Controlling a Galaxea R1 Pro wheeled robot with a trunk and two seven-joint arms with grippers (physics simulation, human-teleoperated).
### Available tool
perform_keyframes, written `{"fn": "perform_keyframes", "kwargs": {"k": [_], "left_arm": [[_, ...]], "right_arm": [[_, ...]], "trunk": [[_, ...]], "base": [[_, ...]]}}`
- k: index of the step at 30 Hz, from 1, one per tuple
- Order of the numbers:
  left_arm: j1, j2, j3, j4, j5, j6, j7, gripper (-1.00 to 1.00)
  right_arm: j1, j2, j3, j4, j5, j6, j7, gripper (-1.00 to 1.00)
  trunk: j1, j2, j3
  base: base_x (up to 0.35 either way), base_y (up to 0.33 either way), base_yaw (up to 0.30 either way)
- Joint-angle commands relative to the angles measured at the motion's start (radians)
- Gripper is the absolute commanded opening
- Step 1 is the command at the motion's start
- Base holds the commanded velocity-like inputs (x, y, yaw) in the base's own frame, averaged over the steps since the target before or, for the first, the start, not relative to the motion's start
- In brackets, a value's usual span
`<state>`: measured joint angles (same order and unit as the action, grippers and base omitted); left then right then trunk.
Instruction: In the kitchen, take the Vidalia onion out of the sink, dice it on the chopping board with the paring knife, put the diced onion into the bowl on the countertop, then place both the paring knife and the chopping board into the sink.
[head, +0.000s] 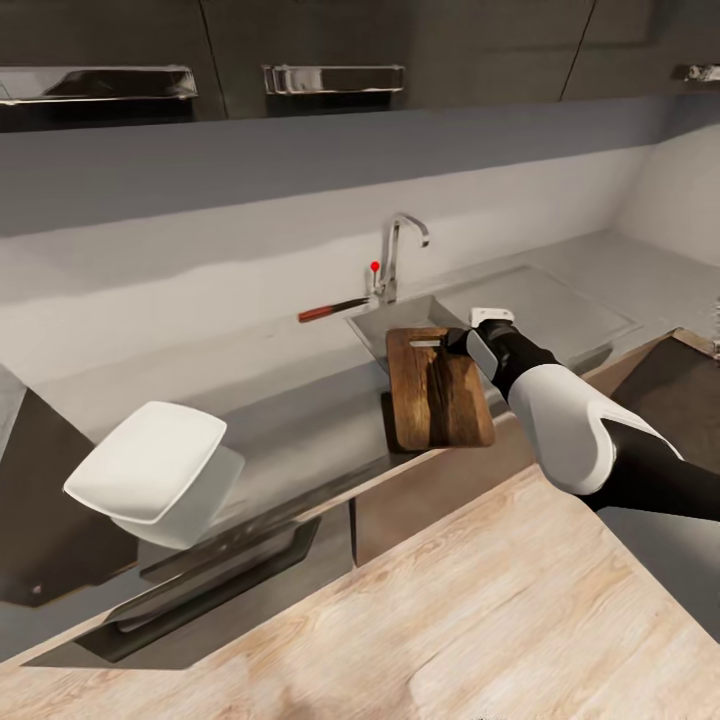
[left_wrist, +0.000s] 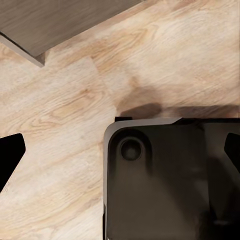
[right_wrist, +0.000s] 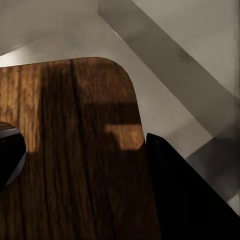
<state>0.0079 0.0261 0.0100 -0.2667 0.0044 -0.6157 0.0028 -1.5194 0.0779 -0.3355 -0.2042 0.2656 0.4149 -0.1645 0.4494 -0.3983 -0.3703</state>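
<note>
The countertop (head: 300, 420) runs pale grey, with the sink (head: 560, 300) set into it under the faucet. The chopping board (head: 440, 395) is held up in front of the basin. The bowl (head: 160, 470) sits well apart; the paring knife (head: 333, 310) lies beside the faucet. The right gripper (right_wrist: 85, 155) holds the board between its fingers; the left gripper (left_wrist: 120, 155) is spread. The onion cannot be made out
</note>
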Motion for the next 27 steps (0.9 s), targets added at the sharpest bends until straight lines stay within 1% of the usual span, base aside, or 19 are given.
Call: {"fn": "perform_keyframes", "kwargs": {"k": [1,14,18,24,27], "left_arm": [[0.001,0.000,0.001,-0.001,0.000,-0.001,0.000,1.00],[0.000,0.000,0.001,0.000,0.000,-0.001,0.000,1.00],[0.000,0.000,0.000,0.000,0.000,-0.001,0.000,1.00],[0.000,-0.001,-0.001,0.000,-0.002,-0.002,0.000,1.00],[0.000,-0.001,-0.002,-0.002,-0.006,-0.003,-0.002,1.00]], "right_arm": [[-0.001,0.003,-0.007,-0.001,0.009,0.005,-0.003,-1.00],[-0.001,0.008,-0.007,-0.001,0.009,0.005,-0.003,-1.00],[-0.001,0.010,-0.007,-0.001,0.009,0.005,-0.003,-1.00],[-0.001,0.011,-0.008,0.000,0.009,0.005,-0.003,-1.00],[-0.001,0.011,-0.008,0.004,0.010,0.006,-0.017,-1.00]], "trunk": [[0.001,-0.002,0.000],[0.001,-0.002,0.014],[0.001,-0.002,0.018],[0.001,-0.002,0.019],[0.001,-0.002,0.019]], "base": [[0.000,0.193,-0.206],[0.000,0.208,-0.203],[0.000,0.045,-0.098],[0.000,0.005,-0.014],[0.000,0.001,-0.002]]}}
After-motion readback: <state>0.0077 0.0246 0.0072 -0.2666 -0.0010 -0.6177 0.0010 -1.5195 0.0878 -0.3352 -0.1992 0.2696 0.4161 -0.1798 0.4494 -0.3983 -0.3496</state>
